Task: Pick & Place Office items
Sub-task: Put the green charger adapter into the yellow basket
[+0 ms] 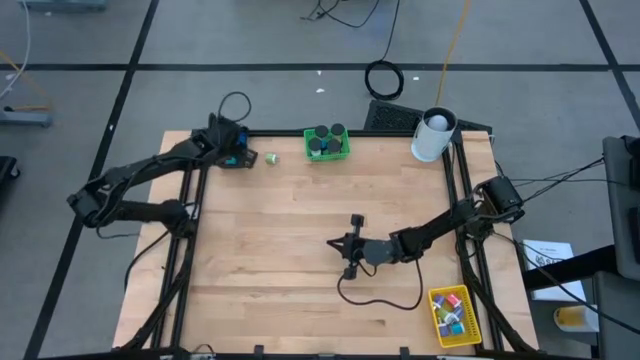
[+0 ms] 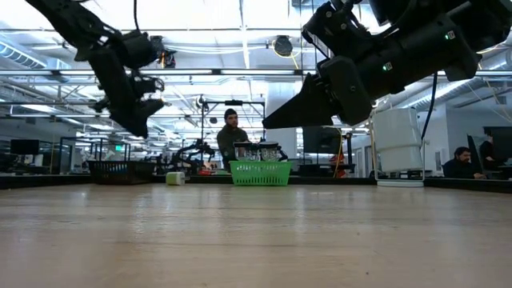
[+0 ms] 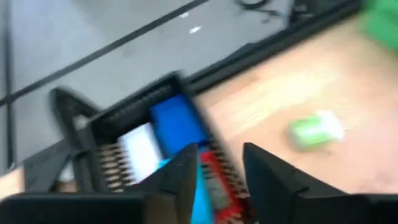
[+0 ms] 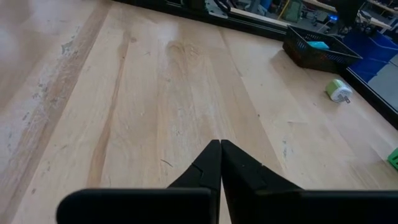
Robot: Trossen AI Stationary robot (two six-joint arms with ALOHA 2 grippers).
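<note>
1. Left gripper: over the black bin at the bench's far left corner; fingers narrowly apart, nothing between their tips.
2. Black bin contents: blue block, white item, red item.
3. Green-and-white item: loose, just beside that bin; left arm nearer.
4. Green bin: jars with black lids.
5. Yellow bin: mixed small items.
6. Right gripper: mid-bench, fingers closed, empty.

You see jars with round black lids standing upright in the green bin, small colored clips heaped in the yellow bin, and blue blocks with what looks like a red one in the black bin. A green-and-white piece lies alone on the tabletop beside it.
</note>
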